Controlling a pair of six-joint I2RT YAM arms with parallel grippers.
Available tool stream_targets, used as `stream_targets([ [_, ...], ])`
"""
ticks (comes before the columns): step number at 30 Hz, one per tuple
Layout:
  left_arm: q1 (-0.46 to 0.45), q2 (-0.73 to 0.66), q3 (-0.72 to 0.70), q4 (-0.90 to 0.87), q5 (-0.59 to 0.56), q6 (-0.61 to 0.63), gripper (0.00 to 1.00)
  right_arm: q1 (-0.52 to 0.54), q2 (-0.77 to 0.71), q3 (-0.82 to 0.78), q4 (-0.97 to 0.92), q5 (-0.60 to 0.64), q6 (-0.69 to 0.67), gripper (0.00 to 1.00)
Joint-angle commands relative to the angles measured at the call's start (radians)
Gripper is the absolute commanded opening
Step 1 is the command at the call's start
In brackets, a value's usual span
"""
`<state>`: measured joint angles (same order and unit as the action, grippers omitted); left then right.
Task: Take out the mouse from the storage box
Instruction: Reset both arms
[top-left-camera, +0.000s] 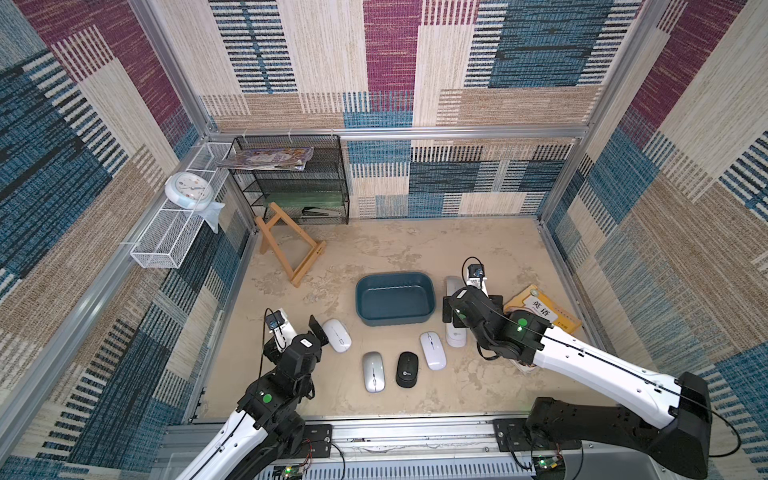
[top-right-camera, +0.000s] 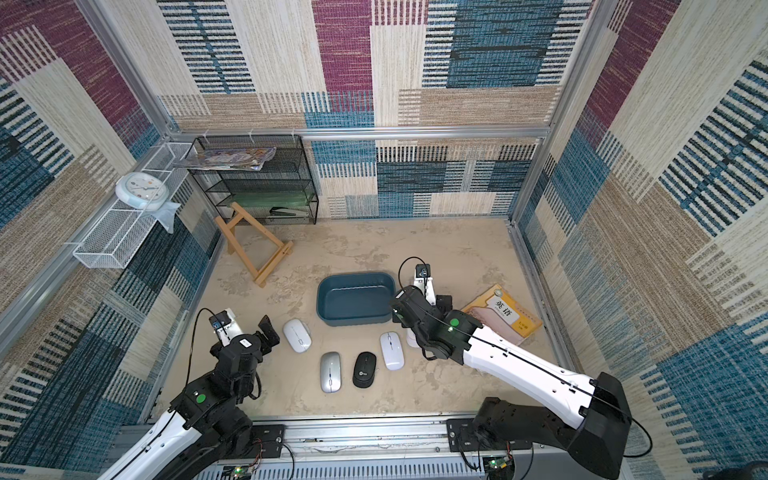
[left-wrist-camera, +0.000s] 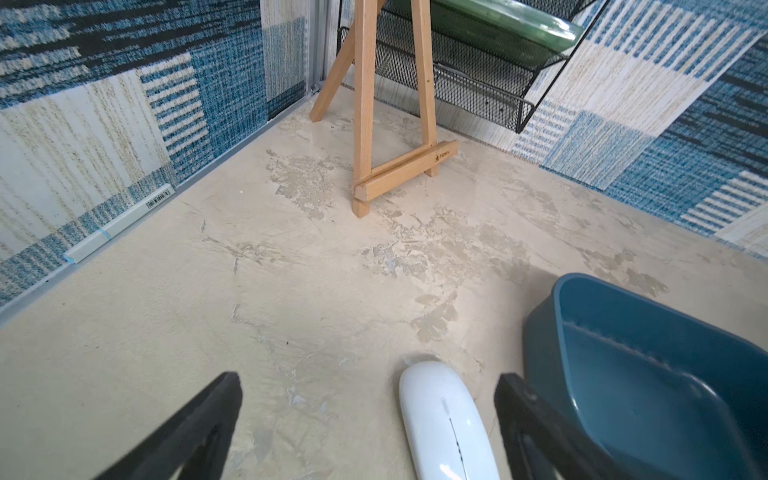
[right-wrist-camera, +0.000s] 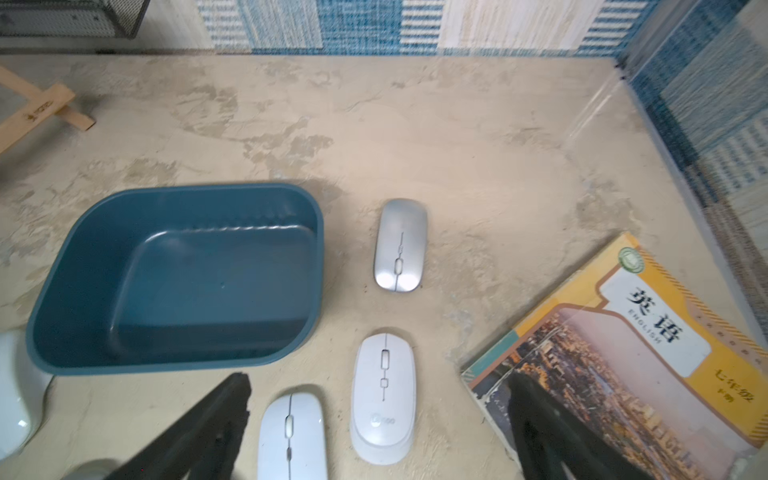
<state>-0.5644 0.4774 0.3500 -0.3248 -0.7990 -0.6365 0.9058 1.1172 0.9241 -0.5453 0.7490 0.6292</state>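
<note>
right end effector is spread wide, white mouse below its jaws beside storage box.

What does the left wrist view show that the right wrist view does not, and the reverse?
Only the left wrist: a green thing in the black mesh rack, and a labelled white strip along the wall. Only the right wrist: a silver mouse, a white mouse with a logo, an English textbook. Both: the storage box, seen empty, and the wooden easel.
</note>
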Motion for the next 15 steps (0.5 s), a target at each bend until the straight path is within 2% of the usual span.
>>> stream_targets([
  [1,0.001,0.028,-0.034,0.216,-0.085,0.111,0.99,-0.01,-0.049,-0.055,0.123,0.144,-0.069,0.99],
  [5,0.003,0.12,-0.005,0.327,-0.182,0.19,0.99,-0.023,-0.147,-0.203,0.38,0.222,-0.228,0.99],
  [9,0.031,0.255,0.026,0.519,-0.236,0.367,0.99,-0.067,-0.199,-0.285,0.514,0.263,-0.345,0.99],
  [11,0.087,0.324,0.052,0.556,-0.204,0.397,0.99,-0.102,-0.212,-0.31,0.564,0.269,-0.396,0.99],
  [15,0.24,0.455,0.097,0.565,-0.087,0.375,0.99,-0.22,-0.206,-0.322,0.61,0.191,-0.454,0.99],
])
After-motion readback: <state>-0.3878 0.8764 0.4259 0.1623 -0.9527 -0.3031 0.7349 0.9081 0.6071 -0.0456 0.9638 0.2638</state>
